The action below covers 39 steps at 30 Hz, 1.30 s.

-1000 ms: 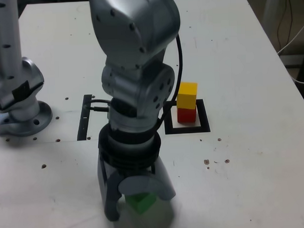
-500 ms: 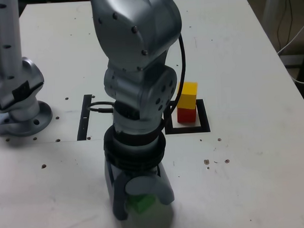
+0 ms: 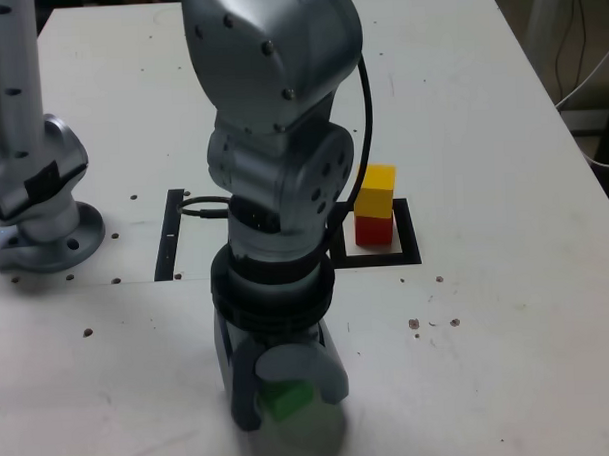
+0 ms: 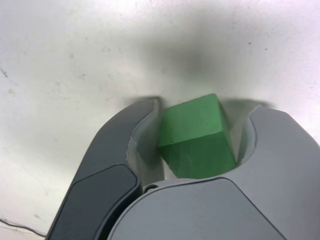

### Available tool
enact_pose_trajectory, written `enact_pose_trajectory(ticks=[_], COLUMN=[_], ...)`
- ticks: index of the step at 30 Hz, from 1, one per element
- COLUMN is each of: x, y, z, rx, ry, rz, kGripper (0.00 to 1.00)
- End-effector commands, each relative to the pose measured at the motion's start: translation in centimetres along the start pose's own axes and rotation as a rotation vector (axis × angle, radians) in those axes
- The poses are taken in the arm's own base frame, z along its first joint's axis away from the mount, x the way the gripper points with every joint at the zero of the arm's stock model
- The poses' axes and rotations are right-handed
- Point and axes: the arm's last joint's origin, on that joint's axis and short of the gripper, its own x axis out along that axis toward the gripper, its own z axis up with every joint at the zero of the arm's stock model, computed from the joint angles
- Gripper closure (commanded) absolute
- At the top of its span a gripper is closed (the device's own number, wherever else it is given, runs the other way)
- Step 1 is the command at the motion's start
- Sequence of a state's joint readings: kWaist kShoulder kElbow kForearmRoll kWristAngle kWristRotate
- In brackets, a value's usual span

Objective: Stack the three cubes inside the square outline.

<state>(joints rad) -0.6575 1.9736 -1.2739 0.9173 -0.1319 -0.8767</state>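
I have the green cube [image 4: 197, 135] between the fingertips of my gripper [image 4: 200, 127], jaws about a cube's width apart; I cannot tell whether they grip it; the yellow cube [image 3: 376, 190] sits on the red cube [image 3: 374, 231], inside the square outline [image 3: 410, 232].

A pale, smooth table [image 3: 508, 321] was seen in the exterior view, its surface marked by small dark specks and by a few brownish chips [image 3: 414, 324] towards the exterior view's right, and crossed by a faint seam [image 3: 136, 283] on the exterior view's left. Beyond the table's right edge in that view, a dim area was shown, where thin pale cables [image 3: 597, 164] were hung near a greyish upright post [image 3: 543, 15]. Soft, whitish light was spread over the near part of the tabletop, and blurred shadow was cast there.
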Motion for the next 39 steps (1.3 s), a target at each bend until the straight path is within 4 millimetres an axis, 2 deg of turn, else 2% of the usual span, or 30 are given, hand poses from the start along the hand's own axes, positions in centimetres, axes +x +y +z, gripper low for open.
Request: enact_pose_trajectory(ticks=[1,9,18,22,23,25,29,31,33,39], x=[-0.7,-4.2,-10.8,-12.7,-12.9,-13.0,-12.5,-12.0,-11.6,-10.4], y=[0.3,1.7,4.7,6.2,6.4,6.6,6.9,7.0,6.9,4.9], z=[0.0,1.1,1.9,1.8,1.8,1.7,1.4,1.1,0.8,-0.5], rx=[0.012,0.1,0.192,0.214,0.22,0.236,0.267,0.274,0.289,0.342], ry=[-0.008,0.042,-0.028,-0.039,-0.041,-0.044,-0.022,-0.001,0.011,-0.015], rz=[-0.006,0.025,0.062,0.073,0.075,0.081,0.09,0.09,0.085,0.056], kGripper=[0.78,0.78,0.78,0.77,0.74,0.61,0.19,0.06,0.01,0.0])
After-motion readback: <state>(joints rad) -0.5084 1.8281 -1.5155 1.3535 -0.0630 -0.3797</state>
